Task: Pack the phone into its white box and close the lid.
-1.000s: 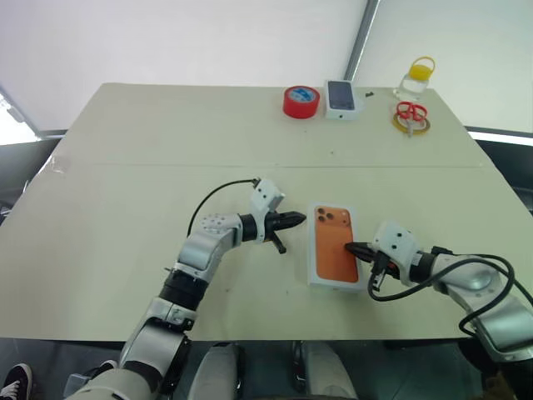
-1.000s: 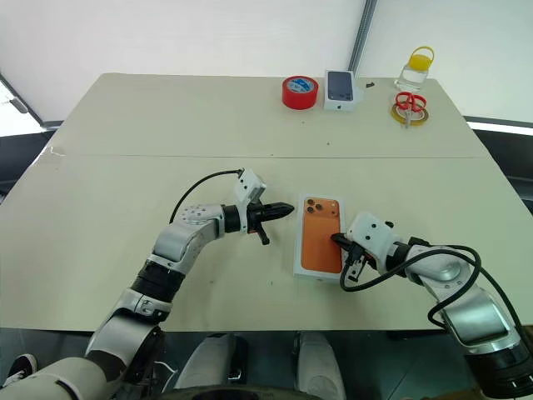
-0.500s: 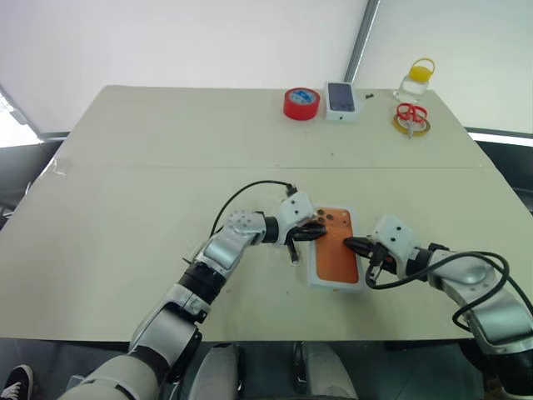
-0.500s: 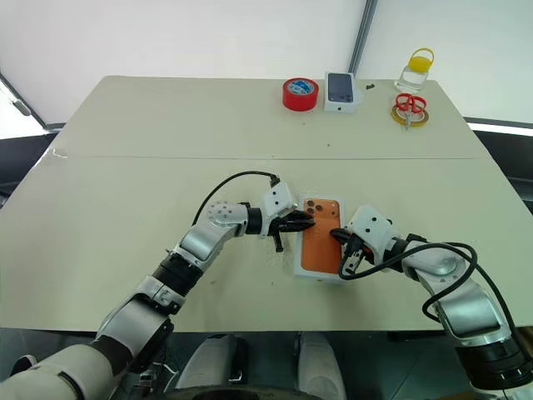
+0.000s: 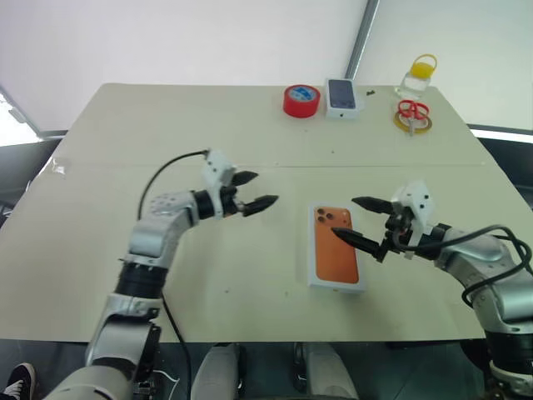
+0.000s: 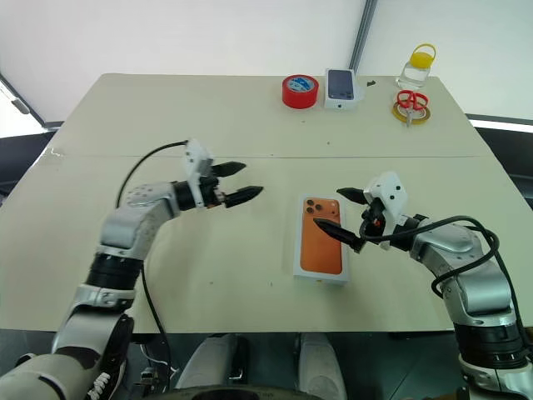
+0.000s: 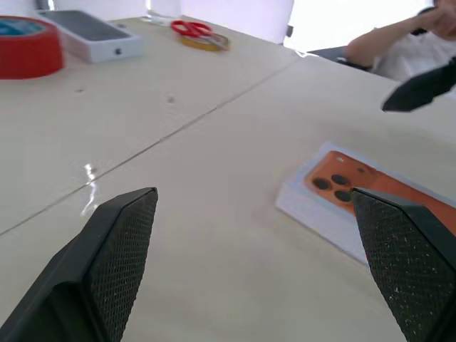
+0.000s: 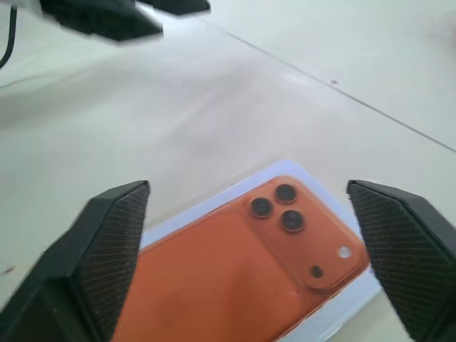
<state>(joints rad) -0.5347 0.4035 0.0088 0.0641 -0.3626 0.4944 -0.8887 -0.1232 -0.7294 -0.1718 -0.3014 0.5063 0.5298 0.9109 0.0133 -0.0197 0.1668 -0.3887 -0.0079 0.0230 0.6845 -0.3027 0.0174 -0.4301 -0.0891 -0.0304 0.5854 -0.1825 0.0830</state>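
one phone [image 5: 336,245] lies in one white box [image 5: 314,279]. i see my left gripper [image 5: 253,189] and right gripper [image 5: 358,221] spread, empty. no readable writing.

We hold both arms out over the table, grippers facing each other with a wide gap between them. Our left arm reaches forward from the near left, elbow bent, forearm angled inward, a black cable looping over the wrist. The left gripper [image 5: 253,190] points roughly level toward our right, its two black fingers spread apart with nothing between them. Our right arm comes in from the near right, cable coiled along the forearm, wrist turned inward. The right gripper [image 5: 360,220] points toward our left and slightly downward, its fingers [image 8: 107,242] likewise splayed wide and empty, one above the other
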